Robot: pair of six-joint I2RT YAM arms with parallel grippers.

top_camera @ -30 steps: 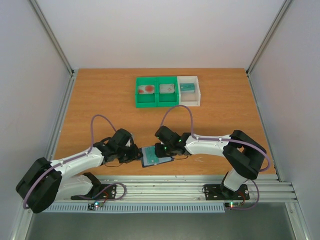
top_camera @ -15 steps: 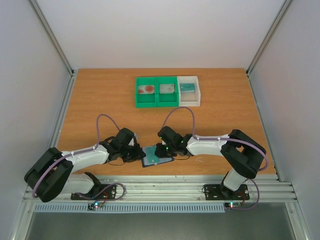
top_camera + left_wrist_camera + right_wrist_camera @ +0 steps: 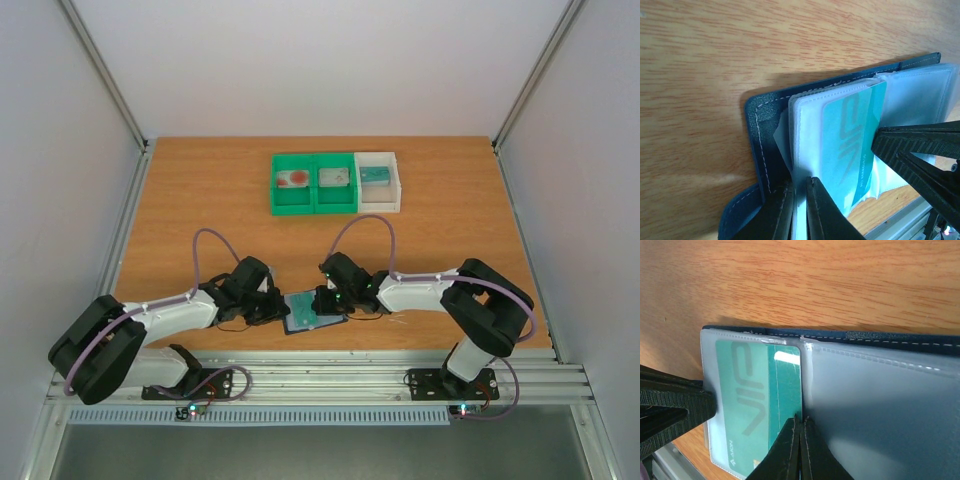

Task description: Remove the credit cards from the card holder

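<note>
One teal credit card [image 3: 755, 405] is seen inside a clear plastic sleeve [image 3: 708, 347] of the open card holder [image 3: 313, 313], which lies flat at the lower middle of the top view, near the front edge of the wooden table [image 3: 200, 200]. The left gripper [image 3: 801, 186] is clamped, nearly together, on the pale outer edge of the holder's sleeves. The right gripper [image 3: 801, 424] is fully closed, with its tips at the inner edge of the card; whether the card itself is pinched cannot be told. For this step the holder should be held down by the left gripper, and the card should be drawn straight along its sleeve toward the open side, so that the plastic is not dragged with it. Big grey letters on the card seem to read "VIP"; the small print beside them cannot be read. No brand is seen on the holder.
</note>
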